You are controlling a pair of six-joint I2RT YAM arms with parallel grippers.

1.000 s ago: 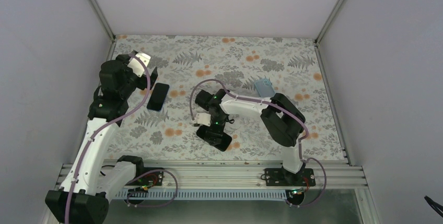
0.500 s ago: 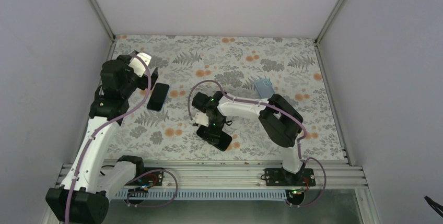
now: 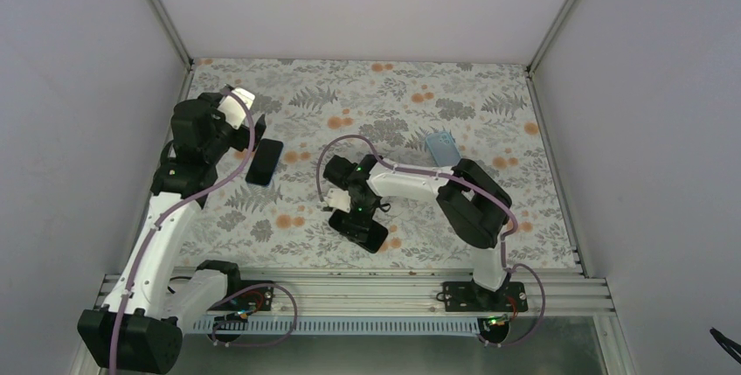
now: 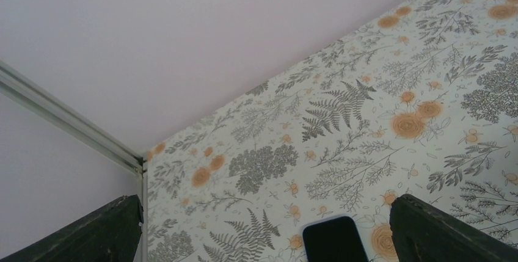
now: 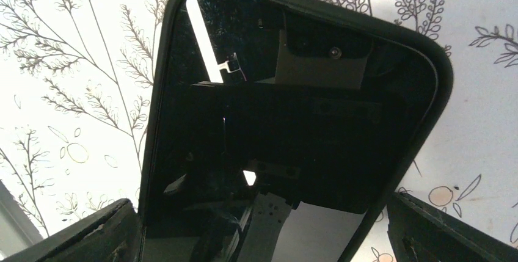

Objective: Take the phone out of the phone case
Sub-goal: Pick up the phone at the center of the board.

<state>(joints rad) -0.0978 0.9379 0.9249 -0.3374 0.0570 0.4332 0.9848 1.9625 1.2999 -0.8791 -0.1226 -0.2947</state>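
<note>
A black phone in a black case (image 3: 363, 229) lies screen up on the floral table near the front centre. It fills the right wrist view (image 5: 293, 91). My right gripper (image 3: 356, 207) hovers just over its far end, open, with one finger on each side of it (image 5: 262, 216), gripping nothing. A second dark phone with a pale blue rim (image 3: 265, 161) lies at the left. Its top end shows in the left wrist view (image 4: 335, 240). My left gripper (image 3: 248, 133) is open and empty beside and above it (image 4: 264, 216).
A small translucent light-blue case-like thing (image 3: 441, 146) lies at the back right, near the right arm's elbow. White walls with metal corner posts (image 3: 162, 12) enclose the table. A metal rail (image 3: 349, 283) runs along the front edge.
My left wrist has barely moved. My right gripper has barely shifted over the black phone. Neither phone has moved.
</note>
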